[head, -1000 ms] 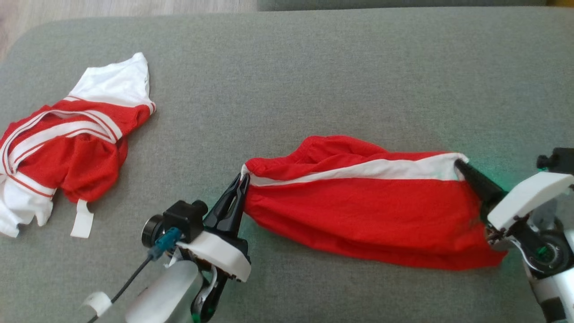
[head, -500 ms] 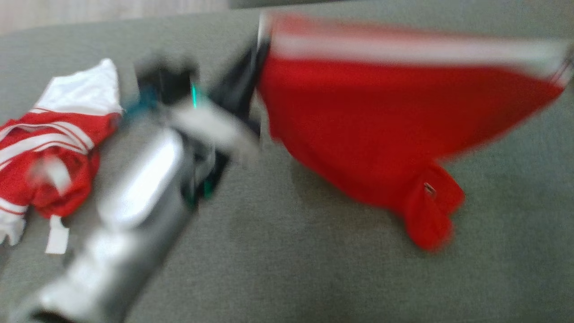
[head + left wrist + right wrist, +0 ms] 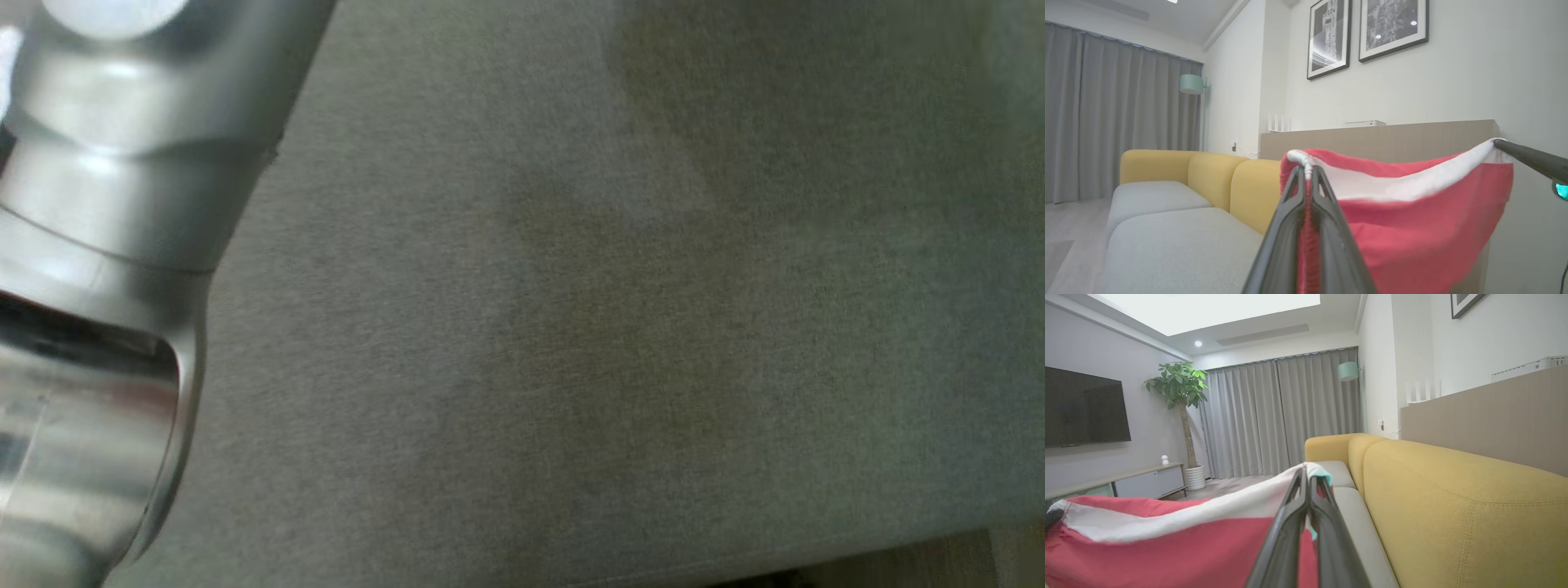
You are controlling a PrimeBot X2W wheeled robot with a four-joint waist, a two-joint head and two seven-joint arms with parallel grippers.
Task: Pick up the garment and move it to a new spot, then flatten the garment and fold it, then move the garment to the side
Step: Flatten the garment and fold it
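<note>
The garment is red with a white band along its top edge, and it hangs stretched in the air between my two grippers. My left gripper is shut on one top corner, red cloth pinched between its fingers. In the left wrist view the right gripper's dark finger holds the far corner. My right gripper is shut on that corner of the garment, which sags away to the left. In the head view a silver forearm crosses the grey cushion.
A grey and yellow sofa stretches below and behind the garment, its yellow backrest close by on the right. A wooden ledge runs along the wall behind it. Curtains, a plant and a TV stand further off.
Both grippers have lifted the garment off the grey cushion into the air. The head view has shifted, and the second red and white garment and the held one have left it.
</note>
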